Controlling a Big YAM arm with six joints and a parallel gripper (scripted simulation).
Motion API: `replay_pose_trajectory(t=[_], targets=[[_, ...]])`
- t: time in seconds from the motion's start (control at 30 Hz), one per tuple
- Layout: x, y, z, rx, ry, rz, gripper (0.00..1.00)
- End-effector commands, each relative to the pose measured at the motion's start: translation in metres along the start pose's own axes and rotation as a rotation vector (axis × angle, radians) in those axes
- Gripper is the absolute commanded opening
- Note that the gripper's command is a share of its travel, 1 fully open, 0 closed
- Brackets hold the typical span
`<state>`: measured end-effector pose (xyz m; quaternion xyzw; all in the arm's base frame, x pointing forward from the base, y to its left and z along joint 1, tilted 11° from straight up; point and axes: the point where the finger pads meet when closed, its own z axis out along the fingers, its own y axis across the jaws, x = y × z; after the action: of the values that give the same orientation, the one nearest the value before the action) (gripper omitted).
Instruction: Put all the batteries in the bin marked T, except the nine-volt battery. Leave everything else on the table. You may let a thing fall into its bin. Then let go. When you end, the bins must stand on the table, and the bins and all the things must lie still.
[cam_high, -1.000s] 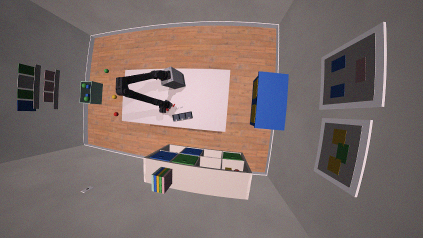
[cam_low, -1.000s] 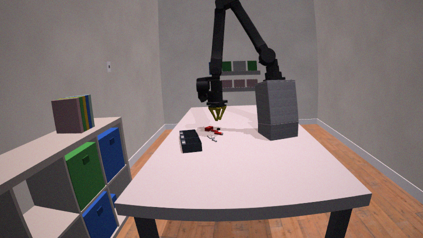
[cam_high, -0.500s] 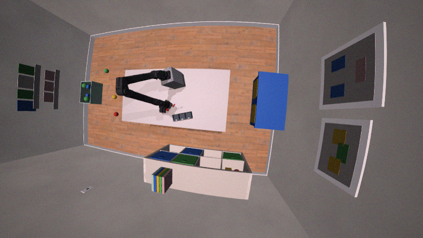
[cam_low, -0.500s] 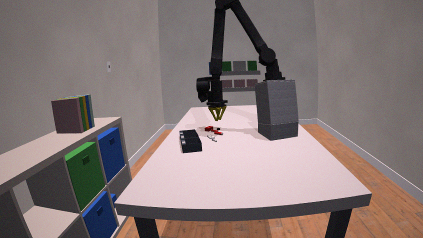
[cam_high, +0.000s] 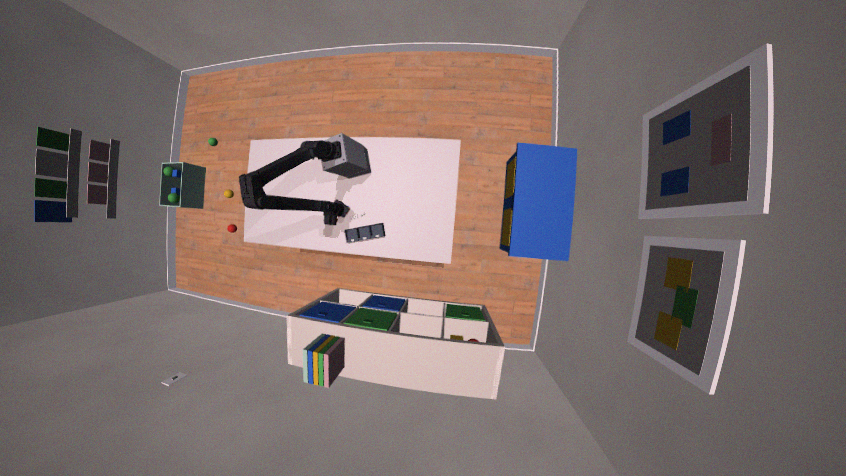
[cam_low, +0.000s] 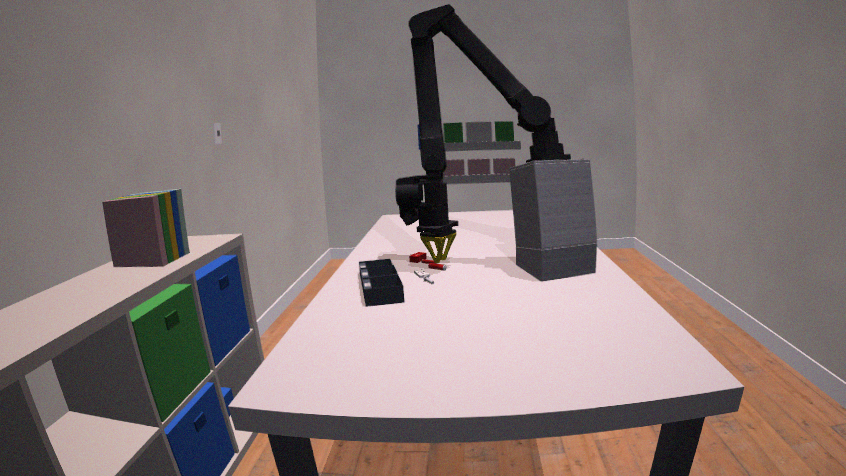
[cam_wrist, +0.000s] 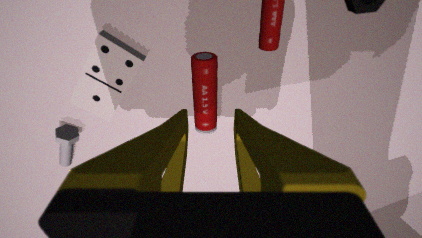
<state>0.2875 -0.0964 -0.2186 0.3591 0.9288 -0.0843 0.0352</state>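
Note:
A red cylindrical battery (cam_wrist: 204, 92) lies on the white table, its near end just between the tips of my gripper (cam_wrist: 211, 118). The yellow fingers stand partly open, low over the table, and hold nothing. A second red battery (cam_wrist: 271, 22) lies farther ahead. In the exterior view the gripper (cam_low: 437, 255) hangs over the red items (cam_low: 436, 266), with a red block (cam_low: 417, 256) beside them. Three dark bins in a row (cam_low: 380, 281) stand to the left; their letters are too small to read. They also show in the overhead view (cam_high: 365, 232).
A white domino (cam_wrist: 112, 67) and a grey bolt (cam_wrist: 65, 143) lie left of the battery. A dark object (cam_wrist: 367, 5) is cut off at the wrist view's top right. The arm's grey base box (cam_low: 553, 219) stands on the table to the right.

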Motion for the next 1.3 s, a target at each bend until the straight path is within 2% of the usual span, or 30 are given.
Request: replay_pose_trajectory(t=[0.0,0.13,0.43,0.57,0.7,0.83,0.87,1.27], targets=[[-0.009,0.006,0.007,-0.016,-0.021,-0.013,0.28],[-0.013,0.006,0.009,-0.016,-0.023,-0.007,0.28],[-0.007,0.002,0.022,-0.012,-0.017,-0.007,0.28],[-0.005,0.003,0.022,-0.012,-0.015,-0.013,0.28],[-0.014,0.005,0.017,-0.018,-0.027,-0.007,0.28],[-0.009,0.005,0.017,-0.013,-0.021,-0.007,0.28],[-0.009,0.005,0.017,-0.013,-0.021,-0.007,0.09],[-0.010,0.005,0.016,-0.013,-0.021,-0.007,0.09]])
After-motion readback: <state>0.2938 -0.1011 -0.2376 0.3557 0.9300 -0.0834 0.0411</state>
